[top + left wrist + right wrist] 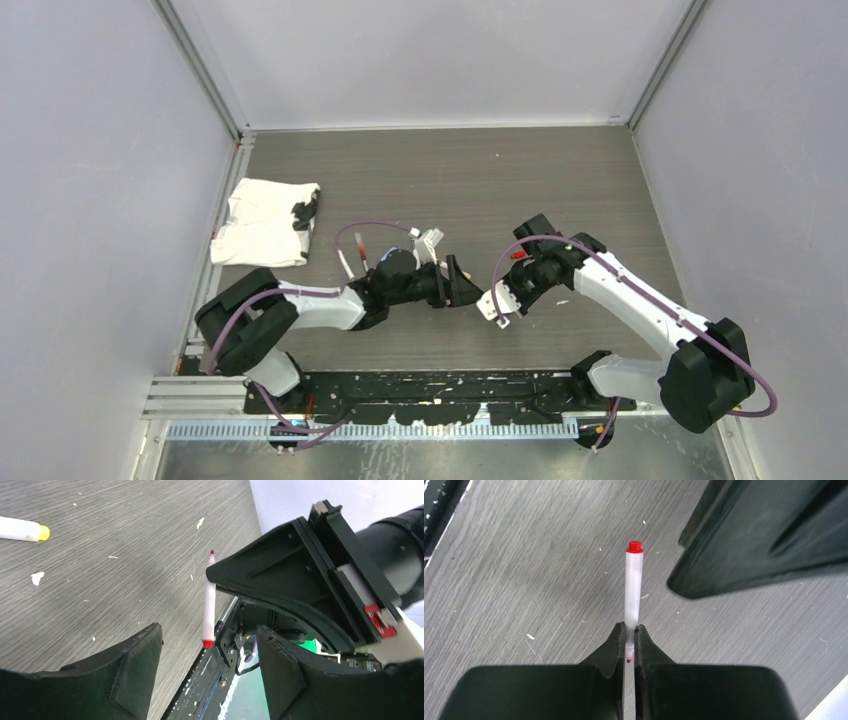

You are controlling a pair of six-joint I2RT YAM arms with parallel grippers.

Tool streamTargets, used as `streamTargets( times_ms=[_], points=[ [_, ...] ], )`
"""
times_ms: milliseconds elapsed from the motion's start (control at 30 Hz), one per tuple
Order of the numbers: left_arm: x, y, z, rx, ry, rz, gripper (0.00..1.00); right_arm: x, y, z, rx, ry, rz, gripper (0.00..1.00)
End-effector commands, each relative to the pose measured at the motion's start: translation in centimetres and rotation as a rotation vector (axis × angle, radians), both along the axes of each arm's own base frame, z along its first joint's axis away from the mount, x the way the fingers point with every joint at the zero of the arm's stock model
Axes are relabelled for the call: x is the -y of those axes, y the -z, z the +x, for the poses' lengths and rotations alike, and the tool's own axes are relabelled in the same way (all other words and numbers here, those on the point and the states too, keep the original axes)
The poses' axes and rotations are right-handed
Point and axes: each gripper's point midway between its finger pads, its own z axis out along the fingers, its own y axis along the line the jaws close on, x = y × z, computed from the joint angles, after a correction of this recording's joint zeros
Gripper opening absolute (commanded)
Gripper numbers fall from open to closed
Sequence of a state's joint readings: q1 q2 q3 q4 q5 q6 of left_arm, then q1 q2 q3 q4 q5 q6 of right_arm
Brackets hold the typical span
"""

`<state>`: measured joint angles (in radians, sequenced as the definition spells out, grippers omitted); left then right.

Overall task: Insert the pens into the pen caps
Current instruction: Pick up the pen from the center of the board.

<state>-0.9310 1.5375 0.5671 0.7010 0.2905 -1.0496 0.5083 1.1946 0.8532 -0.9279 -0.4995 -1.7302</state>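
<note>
A thin white-barrelled marker pen with red ends (pixel 634 587) is clamped between the right fingers (pixel 616 647). They are clenched on it close to its writing tip, so most of the barrel juts out unsupported above the grey wood-grain table (pixel 514 580). The left fingers (pixel 137 665) are spread apart and grasp nothing. In the left wrist view the pen is seen in line with the gap between them, but it is not touched. A second white pen with a yellow end (pixel 22 529) lies on the table well apart, and a crumpled white cloth (pixel 262 225) rests toward the table's left side. A red pen cap can be made out on the table beside the right gripper.

A handover is judged to be the step in hand, since the tip to be capped is buried in the right grip. If the right fingers are loosened before the left ones are firmly shut, the pen would be dropped onto the table. Because the pen is held so near one end, it could be pivoted or pulled from the grip by a sideways nudge from a closing left finger. The two sets of fingers are close together, so a collision could be caused by a slightly misjudged approach.
</note>
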Motion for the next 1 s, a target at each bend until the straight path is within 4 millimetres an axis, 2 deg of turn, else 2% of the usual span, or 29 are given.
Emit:
streamTargets(
  times_ms=[0,533,667,767,867,900,967],
  points=[
    [1.4,0.5,-0.6,-0.063,0.089,0.033,0.66,-0.9,-0.7,-0.5,0.036,-0.049,0.025,0.01],
    [4.6,1.5,-2.5,-0.139,0.283,0.035,0.34,-1.8,-1.2,-0.7,0.051,-0.054,0.046,0.01],
    [4.9,1.8,-2.6,-0.144,0.300,0.031,0.21,-1.7,-0.9,-0.9,0.053,-0.064,0.038,0.01],
    [5.1,1.9,-2.8,-0.150,0.318,0.021,0.02,-1.7,-0.9,-0.9,0.055,-0.067,0.037,0.01],
    [5.2,1.7,-2.9,-0.141,0.324,-0.003,0.01,-1.8,-0.9,-1.0,0.049,-0.069,0.044,0.02],
    [5.0,1.7,-2.9,-0.137,0.319,-0.006,0.01,-1.8,-0.9,-1.0,0.045,-0.063,0.047,0.07],
    [4.6,1.3,-2.7,-0.098,0.294,-0.030,0.01,-2.1,-1.2,-1.1,0.024,-0.029,0.073,0.30]
  ],
)
